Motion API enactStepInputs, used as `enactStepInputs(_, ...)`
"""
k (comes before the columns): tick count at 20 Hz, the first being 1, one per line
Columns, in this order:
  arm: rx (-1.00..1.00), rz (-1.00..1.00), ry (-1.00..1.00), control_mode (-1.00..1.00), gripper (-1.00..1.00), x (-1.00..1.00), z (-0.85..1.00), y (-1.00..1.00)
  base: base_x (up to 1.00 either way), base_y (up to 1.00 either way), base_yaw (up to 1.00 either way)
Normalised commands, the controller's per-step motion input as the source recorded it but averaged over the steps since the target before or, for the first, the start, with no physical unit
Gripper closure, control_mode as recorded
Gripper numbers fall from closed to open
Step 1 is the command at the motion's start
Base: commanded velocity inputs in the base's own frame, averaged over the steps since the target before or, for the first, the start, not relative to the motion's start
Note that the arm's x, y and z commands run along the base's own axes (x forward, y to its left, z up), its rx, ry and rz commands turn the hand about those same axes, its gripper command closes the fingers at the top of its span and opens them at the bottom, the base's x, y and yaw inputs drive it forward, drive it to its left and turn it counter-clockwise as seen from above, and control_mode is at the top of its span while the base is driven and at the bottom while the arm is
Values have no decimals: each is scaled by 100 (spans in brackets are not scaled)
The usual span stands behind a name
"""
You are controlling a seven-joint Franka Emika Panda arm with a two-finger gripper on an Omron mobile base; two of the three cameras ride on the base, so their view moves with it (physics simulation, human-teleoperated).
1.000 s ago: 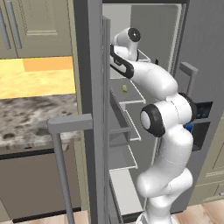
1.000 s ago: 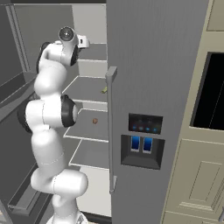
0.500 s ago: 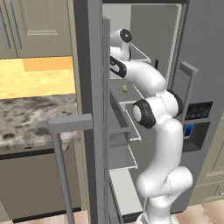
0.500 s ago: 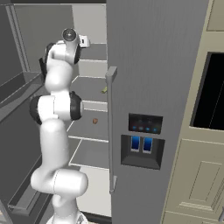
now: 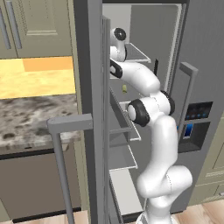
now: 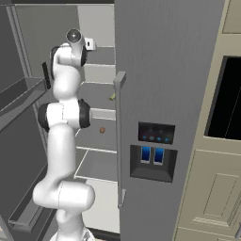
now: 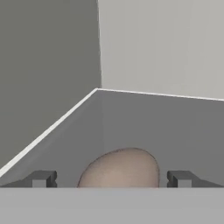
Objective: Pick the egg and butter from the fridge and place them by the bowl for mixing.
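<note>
With its jaws spread wide, the end effector [image 7: 112, 179] straddles the egg [image 7: 120, 168], which lies on a grey shelf of the fridge [image 6: 160, 70] directly ahead and centred between the fingertips [image 7: 41, 178], ready for closing.

Grey inner shelves of the open fridge [image 6: 96, 164]. The egg [image 6: 102, 130] lies on the top shelf. The butter [image 6: 112, 97] lies on a shelf below it.
</note>
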Motion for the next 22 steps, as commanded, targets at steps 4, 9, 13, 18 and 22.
enactStepInputs(4, 0, -5, 8, -100, -100, 37, -21, 2, 0, 0, 0)
enactStepInputs(9, 0, -6, 1, -100, -100, 19, -7, 1, 0, 0, 0)
enactStepInputs(13, 0, -7, 0, -100, -100, 6, -17, 3, 0, 0, 0)
enactStepInputs(18, 0, -8, 0, -100, -100, -4, -26, 0, 0, 0, 0)
enactStepInputs(22, 0, -10, 0, -100, -100, -7, -26, 0, 0, 0, 0)
